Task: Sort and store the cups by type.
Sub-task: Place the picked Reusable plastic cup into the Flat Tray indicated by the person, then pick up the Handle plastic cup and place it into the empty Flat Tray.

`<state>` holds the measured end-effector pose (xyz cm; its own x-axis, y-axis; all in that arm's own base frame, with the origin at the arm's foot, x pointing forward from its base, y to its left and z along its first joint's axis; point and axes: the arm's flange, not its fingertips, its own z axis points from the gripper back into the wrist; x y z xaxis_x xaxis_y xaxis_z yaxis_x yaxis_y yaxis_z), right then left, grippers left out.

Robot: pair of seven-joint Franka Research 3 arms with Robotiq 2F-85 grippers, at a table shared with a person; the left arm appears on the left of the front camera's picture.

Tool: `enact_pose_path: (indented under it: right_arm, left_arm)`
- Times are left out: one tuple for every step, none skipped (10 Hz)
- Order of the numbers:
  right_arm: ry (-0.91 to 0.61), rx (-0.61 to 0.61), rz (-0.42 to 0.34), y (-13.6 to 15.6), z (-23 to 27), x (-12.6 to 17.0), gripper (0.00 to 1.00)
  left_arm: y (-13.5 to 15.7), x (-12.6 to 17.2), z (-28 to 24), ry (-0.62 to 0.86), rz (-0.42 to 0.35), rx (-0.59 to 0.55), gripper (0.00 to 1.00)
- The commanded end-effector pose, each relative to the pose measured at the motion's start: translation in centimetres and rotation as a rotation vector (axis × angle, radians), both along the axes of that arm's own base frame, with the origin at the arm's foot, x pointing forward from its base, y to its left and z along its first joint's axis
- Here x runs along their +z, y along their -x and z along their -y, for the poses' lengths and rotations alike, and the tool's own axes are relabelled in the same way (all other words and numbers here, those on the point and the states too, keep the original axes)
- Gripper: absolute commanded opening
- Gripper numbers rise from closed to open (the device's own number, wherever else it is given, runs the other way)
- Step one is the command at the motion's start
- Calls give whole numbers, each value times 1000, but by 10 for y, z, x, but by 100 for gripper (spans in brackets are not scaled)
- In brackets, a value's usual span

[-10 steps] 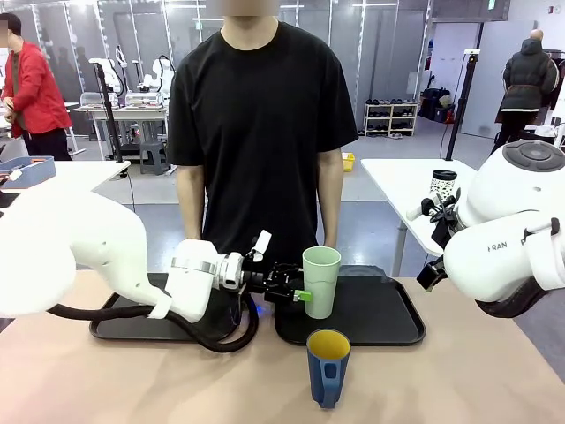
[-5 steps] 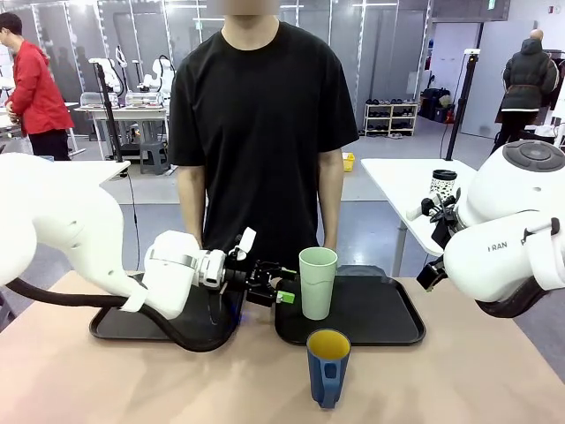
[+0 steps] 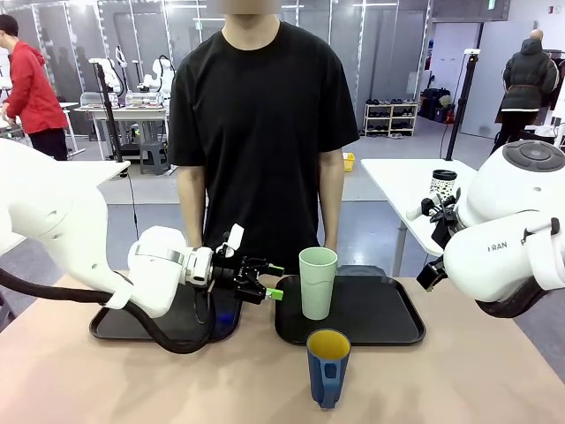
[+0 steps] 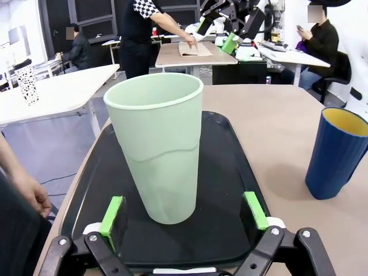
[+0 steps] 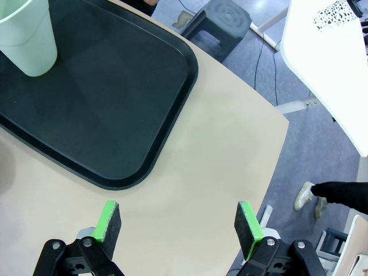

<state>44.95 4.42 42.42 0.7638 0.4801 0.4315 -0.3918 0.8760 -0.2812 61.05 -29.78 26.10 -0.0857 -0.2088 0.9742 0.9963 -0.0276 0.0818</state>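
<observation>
The pale green tumbler (image 3: 318,283) stands upright on the right black tray (image 3: 380,322). My left gripper (image 3: 277,281) is open just left of it, not touching. In the left wrist view the tumbler (image 4: 156,152) rises ahead of the open left gripper (image 4: 184,215), beyond the green pads. The dark blue mug (image 3: 327,367) with its yellow inside stands on the bare table in front of the tray; the mug (image 4: 339,152) is off to the right in the left wrist view. My right gripper (image 5: 178,224) is open and empty above the table, off the tray's (image 5: 109,86) corner, far from the tumbler (image 5: 29,34).
A second black tray (image 3: 115,329) lies at the left, partly under my left arm. A person (image 3: 263,132) stands at the table's far side, with a hand (image 4: 29,194) near the tray's edge. A white speckled cup with a black lid (image 3: 443,185) stands on another table.
My left gripper has drawn back to the left, away from the tumbler, which stays upright on the right tray. The right arm and the blue mug have not moved.
</observation>
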Motion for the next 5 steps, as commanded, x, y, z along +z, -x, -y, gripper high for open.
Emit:
enact_pose_path:
  right_arm:
    - [1, 2, 3, -1, 0, -1, 100]
    - [1, 2, 3, -1, 0, -1, 100]
    - [1, 2, 3, -1, 0, -1, 100]
    - [1, 2, 3, -1, 0, -1, 100]
    - [1, 2, 3, -1, 0, -1, 100]
  left_arm:
    - [-2, -3, 4, 6, -6, -6, 100]
    - [-2, -3, 4, 6, -6, -6, 100]
    - [-2, -3, 4, 6, -6, -6, 100]
    - [-2, -3, 4, 6, -6, -6, 100]
    - [-2, -3, 4, 6, -6, -6, 100]
